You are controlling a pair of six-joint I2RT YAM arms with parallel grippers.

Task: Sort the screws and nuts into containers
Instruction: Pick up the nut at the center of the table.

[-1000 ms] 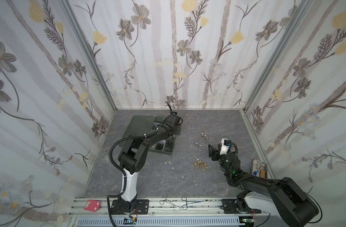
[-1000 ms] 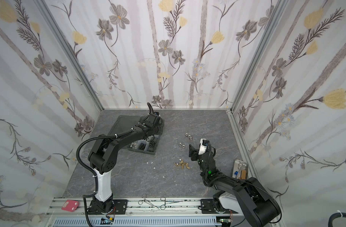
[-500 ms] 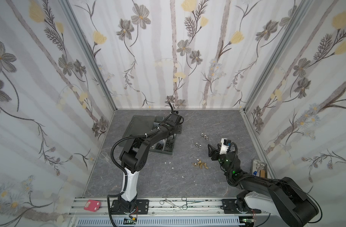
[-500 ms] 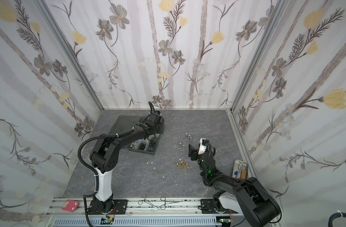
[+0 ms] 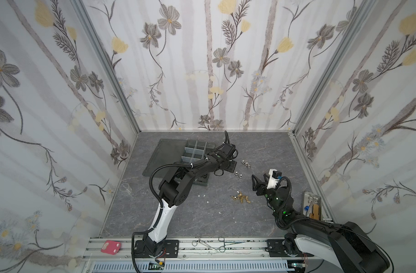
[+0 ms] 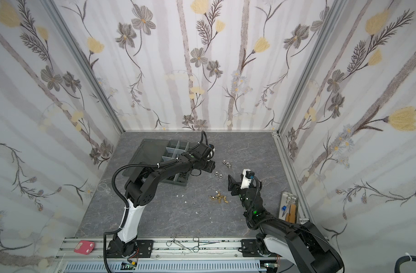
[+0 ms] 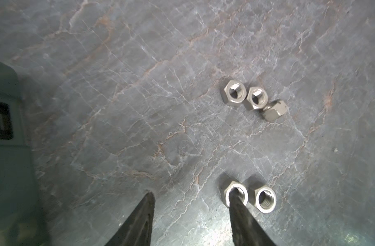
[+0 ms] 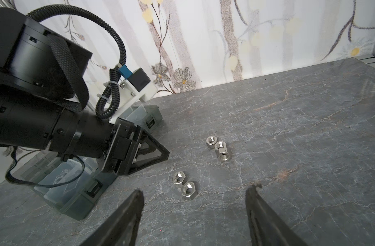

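Five silver nuts lie on the grey tabletop: a cluster of three (image 5: pixel 245 163) (image 7: pixel 257 98) and a pair (image 5: pixel 238 174) (image 8: pixel 188 190). Small brass pieces (image 5: pixel 240 198) (image 6: pixel 218 198) are heaped nearer the front. The dark grey organizer box (image 5: pixel 195 151) (image 6: pixel 176 146), with its cells of pale dividers, stands open at the back left. My left gripper (image 5: pixel 233 165) (image 7: pixel 191 191) is open, low beside the box; one fingertip (image 7: pixel 237 204) overlaps the hole of one nut (image 7: pixel 245 196) of the pair. My right gripper (image 5: pixel 256 183) (image 8: pixel 196 189) is open and empty, pointing at the pair.
A metal tray (image 5: pixel 312 205) with scissors sits at the right edge. White specks (image 5: pixel 203 196) dot the tabletop in front of the box. Forceps (image 5: pixel 211 243) lie on the front rail, with a red pad (image 5: pixel 110 247) at its left.
My left gripper has swung right from over the box to the pair of silver nuts and has gone from shut to open. The right arm has shifted slightly.
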